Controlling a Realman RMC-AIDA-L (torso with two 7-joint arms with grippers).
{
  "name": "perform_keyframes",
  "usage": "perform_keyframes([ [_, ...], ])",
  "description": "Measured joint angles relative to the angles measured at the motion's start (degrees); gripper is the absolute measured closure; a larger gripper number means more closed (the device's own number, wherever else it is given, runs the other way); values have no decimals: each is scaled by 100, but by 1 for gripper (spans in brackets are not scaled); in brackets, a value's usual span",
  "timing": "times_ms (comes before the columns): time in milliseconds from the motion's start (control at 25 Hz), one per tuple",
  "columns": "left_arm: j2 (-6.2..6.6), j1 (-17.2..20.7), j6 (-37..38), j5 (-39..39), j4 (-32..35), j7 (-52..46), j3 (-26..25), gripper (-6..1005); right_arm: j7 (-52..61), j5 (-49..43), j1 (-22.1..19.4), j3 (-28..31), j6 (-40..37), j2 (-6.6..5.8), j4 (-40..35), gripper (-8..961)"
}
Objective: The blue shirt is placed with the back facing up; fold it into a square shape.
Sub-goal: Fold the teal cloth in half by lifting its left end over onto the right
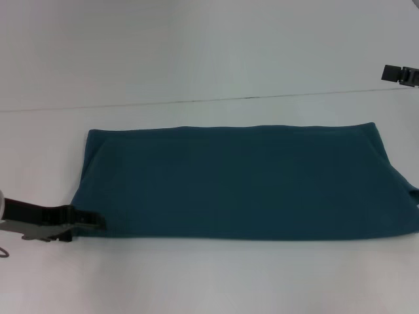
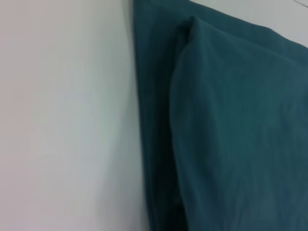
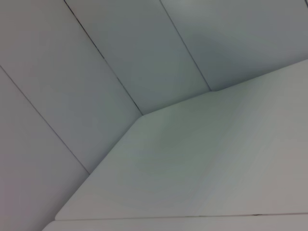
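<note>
The blue shirt point(image 1: 242, 180) lies flat on the white table point(image 1: 196, 52), folded into a long band that runs from the robot's left to its right across the middle of the head view. Its plain side faces up. The far edge is straight, the near edge runs almost parallel to it, and the right end reaches the edge of the picture.

The left gripper point(image 1: 95, 221) sits low at the shirt's near left corner, its dark fingertips reaching in from the left and touching the cloth there. It seems to be open at the corner of the shirt, though the tips are too small and dark in the head view to be sure. The left wrist view shows no fingers, only the shirt point(image 2: 231, 134) with one layer folded over another beside bare table point(image 2: 62, 120).

The right gripper point(image 1: 400, 74) is at the far right edge of the head view, well apart from the shirt, with only its dark tip showing; how its fingers are set I cannot tell. Its wrist view shows only the table point(image 3: 202, 168) and wall panels point(image 3: 72, 72).
</note>
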Motion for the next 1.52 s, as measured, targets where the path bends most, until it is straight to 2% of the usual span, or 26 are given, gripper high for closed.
perform_keyframes([
  [280, -12, -132, 85, -91, 9, 38, -32, 122, -43, 0, 0, 0, 20, 0, 19, 45],
  [600, 43, -157, 157, -293, 94, 58, -49, 123, -56, 0, -41, 0, 44, 7, 31, 45],
  [960, 65, 187, 544, -211, 570, -28, -71, 124, -58, 0, -44, 0, 61, 9, 33, 45],
  [1240, 44, 231, 543, -17, 457, -56, -58, 124, -58, 0, -43, 0, 63, 7, 31, 45],
  [1520, 31, 102, 470, -5, 282, -60, 46, 124, -47, 0, -16, -20, 62, -1, 6, 45],
])
